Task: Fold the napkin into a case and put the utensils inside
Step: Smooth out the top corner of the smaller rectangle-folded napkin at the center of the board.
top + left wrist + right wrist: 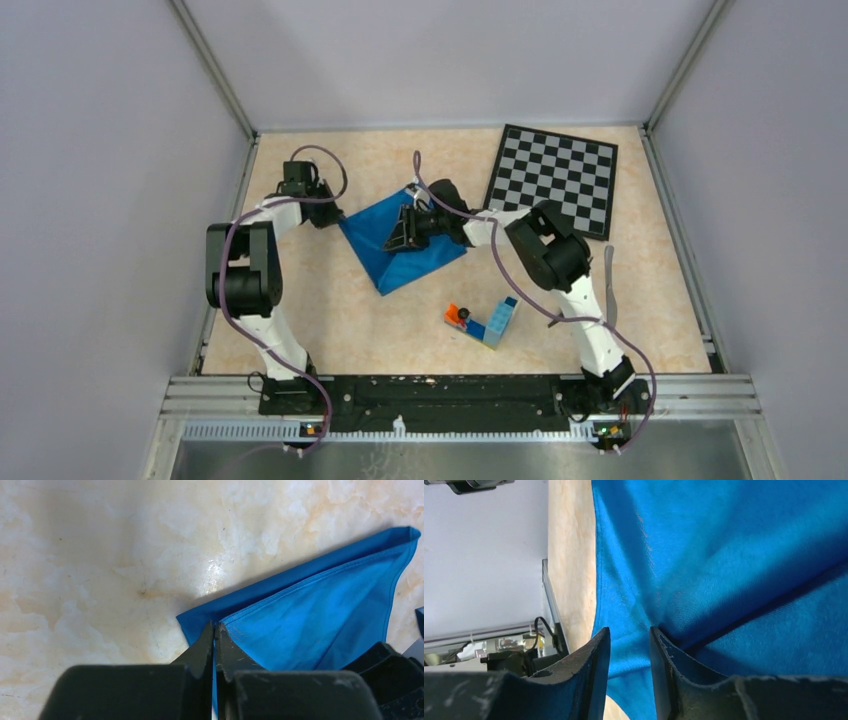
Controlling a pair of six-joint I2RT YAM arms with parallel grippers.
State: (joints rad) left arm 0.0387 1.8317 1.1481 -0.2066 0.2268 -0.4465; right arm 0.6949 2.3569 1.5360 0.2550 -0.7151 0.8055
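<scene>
**At mid-frame in the top view: napkin [422,262] folded, both grippers on it**

Hard to tell at the right side of that view, beside the right arm [560,260]: a slim grey utensil [610,280], fork or knife unclear. Cut off in both wrist views: most of the napkin, running past the frame borders. From the left wrist, left gripper [215,627] pressed together on the napkin's hemmed corner, a blue sliver caught between the fingers [200,647]. From the right wrist, right gripper [629,632] narrowly parted, tips down on the cloth, creases running toward the gap. Upper right of the top view: chessboard [553,178]; below the napkin: toy bricks [490,322].
</scene>
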